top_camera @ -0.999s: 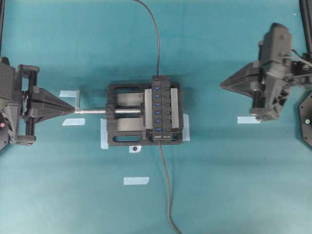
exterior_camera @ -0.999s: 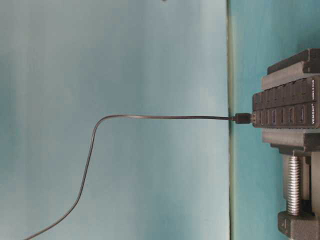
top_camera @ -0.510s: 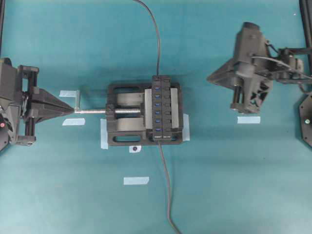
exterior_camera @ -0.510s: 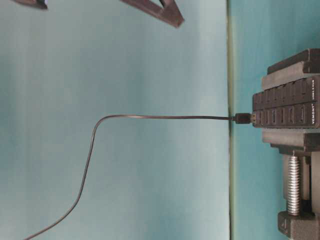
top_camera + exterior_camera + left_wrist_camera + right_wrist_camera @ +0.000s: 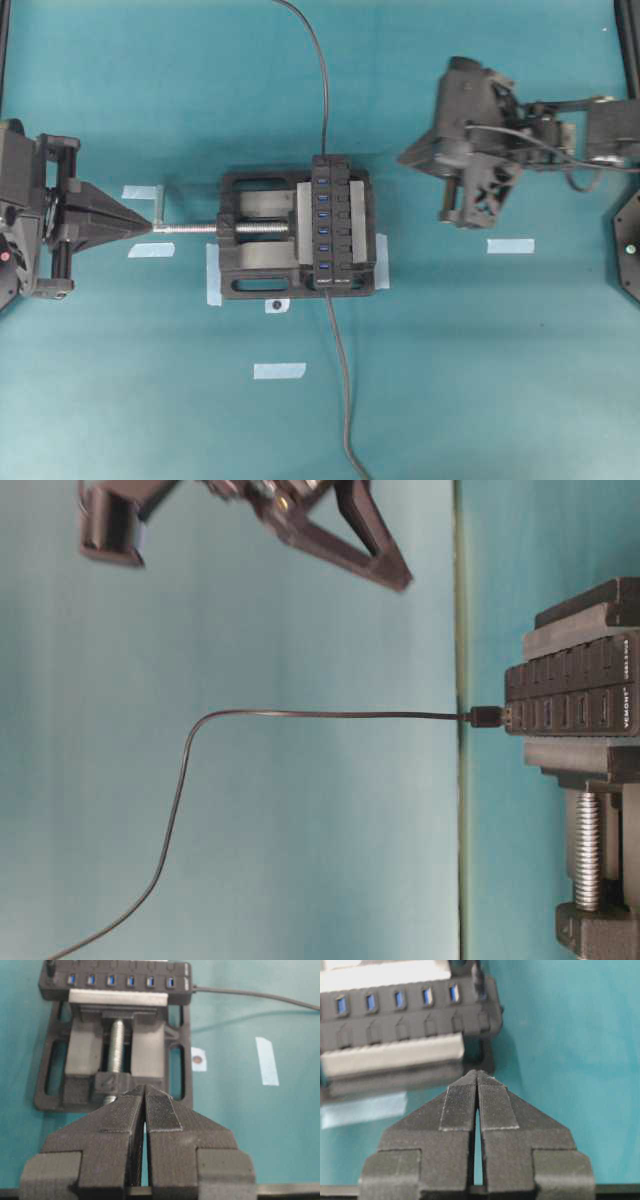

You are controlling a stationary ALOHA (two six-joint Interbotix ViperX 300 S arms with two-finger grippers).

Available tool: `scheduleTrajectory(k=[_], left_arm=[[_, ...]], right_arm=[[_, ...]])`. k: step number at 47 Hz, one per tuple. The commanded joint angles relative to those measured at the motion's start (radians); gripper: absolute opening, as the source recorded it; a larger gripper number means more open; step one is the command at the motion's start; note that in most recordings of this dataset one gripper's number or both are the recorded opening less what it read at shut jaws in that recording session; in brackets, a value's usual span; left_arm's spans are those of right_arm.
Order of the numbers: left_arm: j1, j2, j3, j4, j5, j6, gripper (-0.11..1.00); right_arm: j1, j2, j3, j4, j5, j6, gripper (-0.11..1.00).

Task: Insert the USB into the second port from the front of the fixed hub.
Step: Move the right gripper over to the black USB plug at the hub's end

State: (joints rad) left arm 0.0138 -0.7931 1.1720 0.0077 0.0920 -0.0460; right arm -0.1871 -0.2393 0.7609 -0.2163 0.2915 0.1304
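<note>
Hub [image 5: 332,222] clamped in vise [image 5: 262,236], long axis front-to-back. USB [image 5: 327,285] sits at hub's front end. Right end effector [image 5: 405,158] nearer, closed, empty, right of hub; left end effector [image 5: 143,222] closed, empty, at vise screw.

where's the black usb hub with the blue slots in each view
Overhead: the long narrow black hub with blue slots stands at centre, clamped in the black vise.
Table-level: hub at the right edge, a cable plugged into its end.
Left wrist: hub along the top edge.
Right wrist: hub at upper left.
Shared landmark: the vise's silver jaw plate, touching the hub.
</note>
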Motion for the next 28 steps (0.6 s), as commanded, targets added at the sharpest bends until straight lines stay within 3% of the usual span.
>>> scheduleTrajectory(k=[1,28], left_arm=[[0.002,0.003,-0.025,0.0,-0.006,0.0,0.0],[0.002,0.003,-0.023,0.002,-0.006,0.0,0.0]], right_arm=[[-0.011,0.02,-0.044,-0.003,-0.017,-0.006,-0.01],[-0.021,0.179,-0.158,-0.009,-0.063,-0.026,-0.01]])
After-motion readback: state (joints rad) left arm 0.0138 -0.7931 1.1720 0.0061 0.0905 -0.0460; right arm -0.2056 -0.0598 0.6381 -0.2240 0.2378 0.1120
